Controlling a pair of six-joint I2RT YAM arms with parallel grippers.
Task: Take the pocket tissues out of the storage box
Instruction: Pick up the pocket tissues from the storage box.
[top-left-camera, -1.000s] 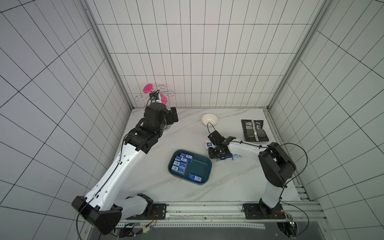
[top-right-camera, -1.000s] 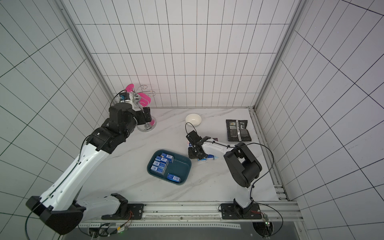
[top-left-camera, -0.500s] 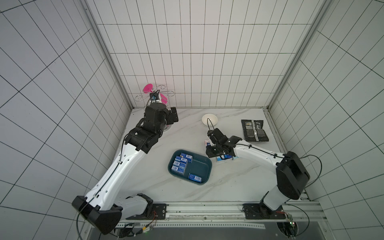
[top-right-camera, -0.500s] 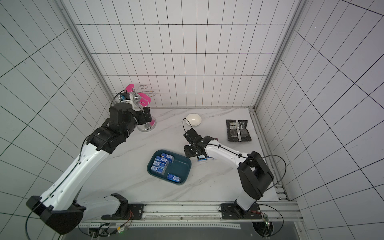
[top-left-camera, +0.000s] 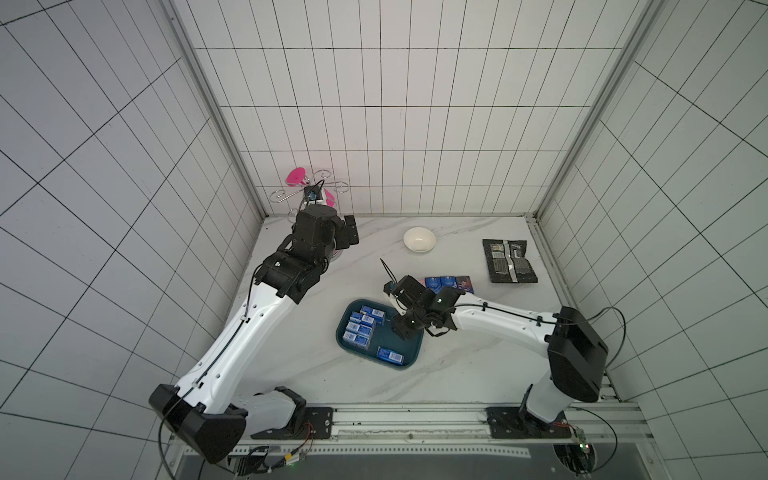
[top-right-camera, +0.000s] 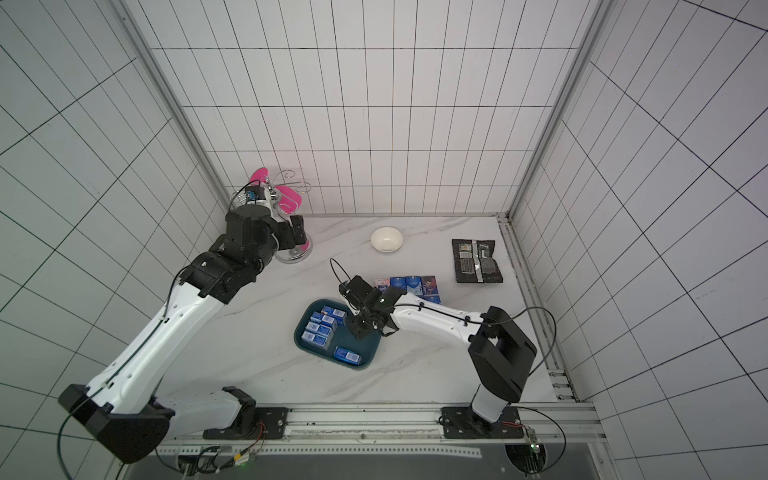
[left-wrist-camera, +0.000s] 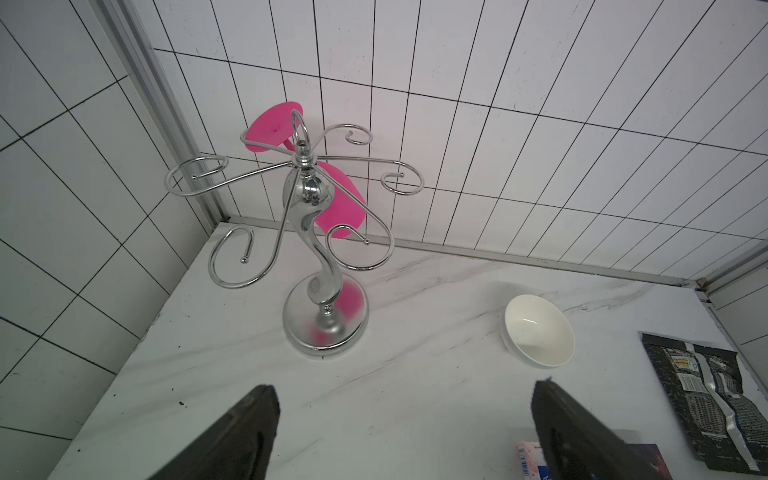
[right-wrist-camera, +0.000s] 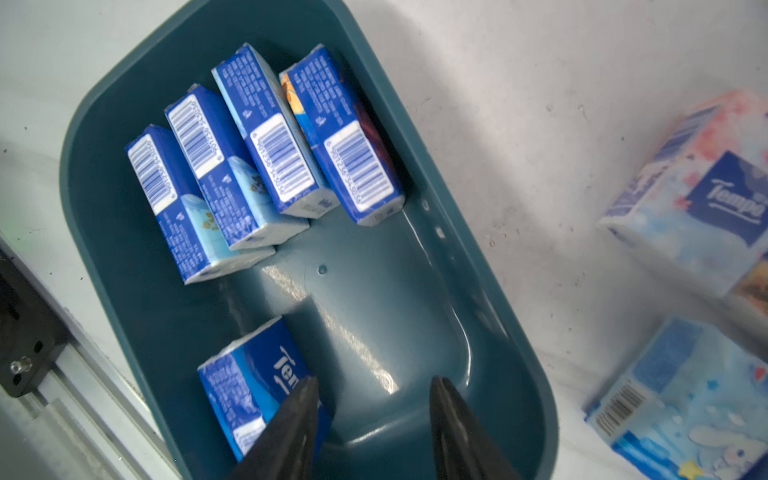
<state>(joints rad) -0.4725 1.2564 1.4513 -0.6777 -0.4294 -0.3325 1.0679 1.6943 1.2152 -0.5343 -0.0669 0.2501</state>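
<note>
Top views: the teal box (top-left-camera: 338, 337) sat mid-worktop (top-left-camera: 457, 374), with a cluster of blue tissue packs (top-left-camera: 360, 328) at one end and a lone pack (top-left-camera: 390, 355) near the front rim. The right tool (top-left-camera: 405, 332) pointed down over the bare part of the box. A row of loose packs (top-left-camera: 446, 282) lay on the worktop just behind the box, judged to be the ones already out, lined up clear of the reach. The left tool (top-left-camera: 347, 232) was well apart by the wire glass rack (top-left-camera: 309, 195), probably parked to leave room. A white bowl (top-left-camera: 419, 240) and a black foil packet (top-left-camera: 509, 261) lay at the back, no part of the job. Left wrist view: the left tool's jaws stood wide apart with nothing between them. A pink glass (left-wrist-camera: 340, 203) hung foot-up on the rack. The packet's print was too small to read. Right wrist view: the right tool's jaws were partly open and empty. One finger (right-wrist-camera: 291, 424) overlapped the lone pack; contact could not be told. Four packs stood on edge, leaning together against the box wall, barcode labels up, digits too blurred to read. The lone pack stood on edge, showing only the start of a white word. A loose pack outside read "Tempo" in white on dark blue; another showed a barcode and a cartoon rabbit. Five packs left in the box, by my count; the lone one looked the likely next pick.
</note>
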